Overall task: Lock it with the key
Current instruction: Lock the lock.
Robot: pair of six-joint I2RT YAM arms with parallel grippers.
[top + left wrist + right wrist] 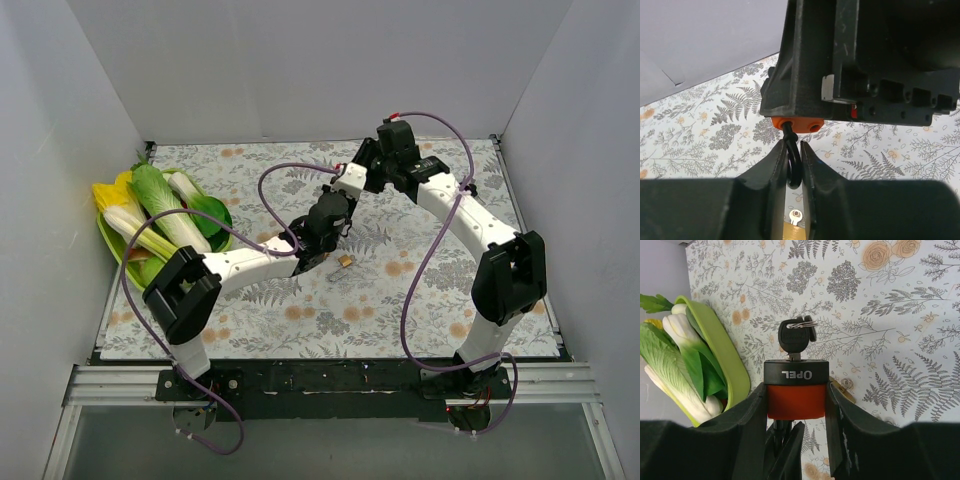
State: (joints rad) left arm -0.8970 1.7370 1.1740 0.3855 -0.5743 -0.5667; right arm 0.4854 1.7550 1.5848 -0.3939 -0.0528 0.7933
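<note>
A padlock with a red-orange body (796,400) and a black cap marked OPEL is held above the table. A black-headed key (794,337) with a ring sits in its keyhole. My right gripper (796,388) is shut on the padlock's body. My left gripper (793,147) is shut on the padlock's black shackle (795,167), just below the orange body (797,123). In the top view both grippers meet mid-table, left (325,228) and right (343,195), and they hide the padlock.
A small brass padlock (345,261) lies on the floral cloth under the grippers; it also shows in the right wrist view (842,387). A green tray (108,240) of toy vegetables (165,210) stands at the far left. White walls enclose the table.
</note>
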